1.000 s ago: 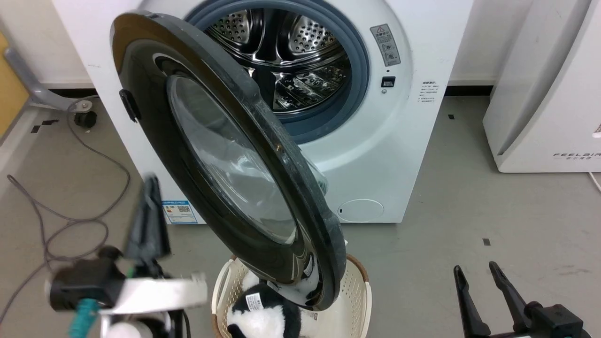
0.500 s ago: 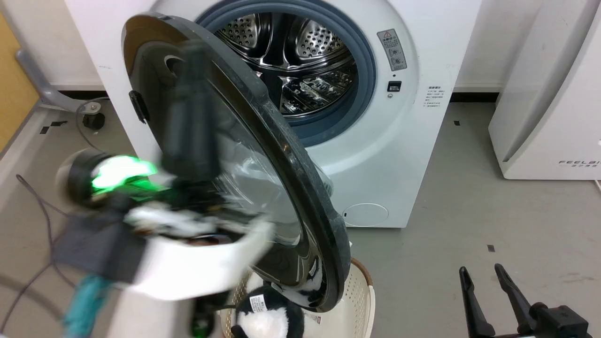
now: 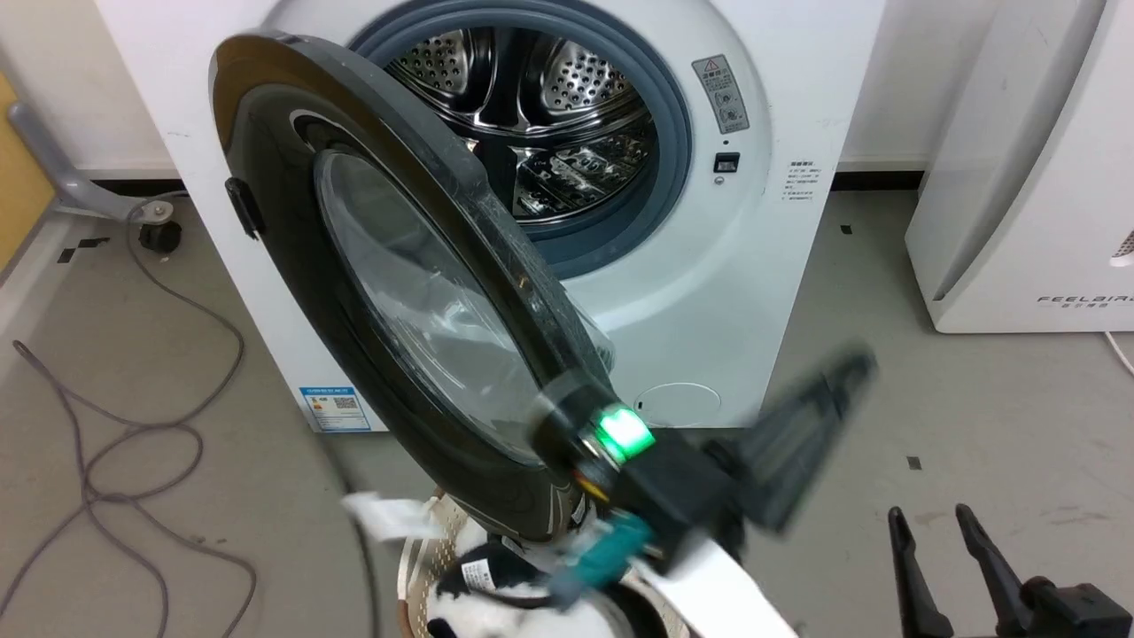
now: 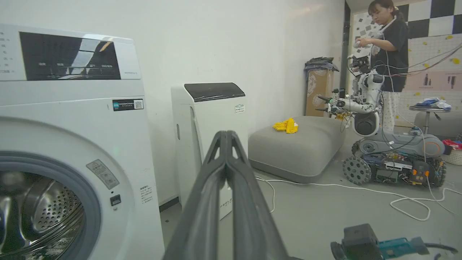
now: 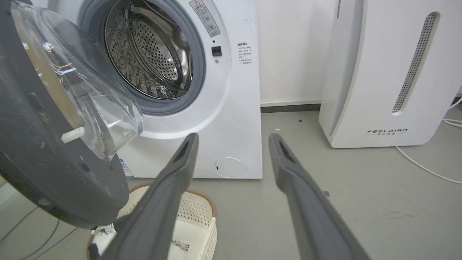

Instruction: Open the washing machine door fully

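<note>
The washing machine door (image 3: 399, 301) stands part-way open, hinged at the robot's left side of the machine and angled out toward the robot. Its free rim hangs above a pale perforated laundry basket (image 5: 198, 213) on the floor. The left claw (image 3: 824, 399), blurred in the head view, lies just right of that free rim, on the drum side, fingers pointing up and away toward a white appliance (image 3: 1019, 177). The door therefore lies to the claw's left and behind its tips, and I judge that opening it fully calls for a leftward push against the inner face. Whether the wrist touches the rim I cannot tell. In its own wrist view the two long fingers are pressed together, holding nothing. The right claw (image 3: 928, 532) sits low at the right, well apart from the door, spread wide and empty; the left arm is plainly nearer. The door is a broad glossy black disc with a bulging clear glass bowl. Behind it shine the perforated steel drum (image 3: 567, 80) and a grey rubber gasket (image 3: 675, 133).
</note>
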Tool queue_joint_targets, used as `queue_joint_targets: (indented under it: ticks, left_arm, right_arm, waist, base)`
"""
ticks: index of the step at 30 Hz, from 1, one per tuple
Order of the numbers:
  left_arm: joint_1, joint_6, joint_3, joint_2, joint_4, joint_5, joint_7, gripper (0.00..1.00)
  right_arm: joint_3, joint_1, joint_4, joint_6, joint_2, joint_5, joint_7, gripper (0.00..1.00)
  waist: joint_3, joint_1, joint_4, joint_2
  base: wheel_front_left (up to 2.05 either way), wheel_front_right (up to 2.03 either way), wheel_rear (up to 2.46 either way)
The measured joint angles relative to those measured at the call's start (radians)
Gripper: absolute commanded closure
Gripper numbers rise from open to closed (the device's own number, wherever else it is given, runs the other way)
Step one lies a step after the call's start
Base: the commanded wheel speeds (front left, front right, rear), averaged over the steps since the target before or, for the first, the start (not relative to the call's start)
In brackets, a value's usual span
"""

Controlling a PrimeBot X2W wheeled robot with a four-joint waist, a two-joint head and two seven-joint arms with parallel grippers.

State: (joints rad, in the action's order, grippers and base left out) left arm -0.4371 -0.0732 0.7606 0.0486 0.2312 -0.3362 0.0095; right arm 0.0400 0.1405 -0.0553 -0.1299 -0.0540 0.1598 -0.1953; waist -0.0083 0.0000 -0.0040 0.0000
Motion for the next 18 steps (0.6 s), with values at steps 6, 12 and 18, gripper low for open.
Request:
queue_joint_targets:
  ticks: [6,12,18]
  left_arm:
    - [0.084,0.020,0.111,0.002,-0.107,-0.037,0.100,1.00]
    - [0.114,0.000,0.109,0.008,-0.244,-0.044,0.104,1.00]
    - [0.059,-0.029,0.062,0.005,-0.396,-0.067,0.048,1.00]
  right_arm:
    - [0.011,0.009,0.001,0.000,0.000,0.003,0.001,0.00]
    - [0.012,0.010,0.001,0.000,0.000,0.009,0.002,0.00]
    - [0.008,0.008,-0.005,0.000,0.000,0.018,0.009,0.00]
  waist:
    - [0.003,0.0000,0.008,0.0000]
    - [0.009,0.0000,0.019,0.0000]
    - [0.015,0.0000,0.026,0.0000]
  base:
    - [0.00,0.00,0.00]
    - [0.00,0.00,0.00]
    - [0.00,0.00,0.00]
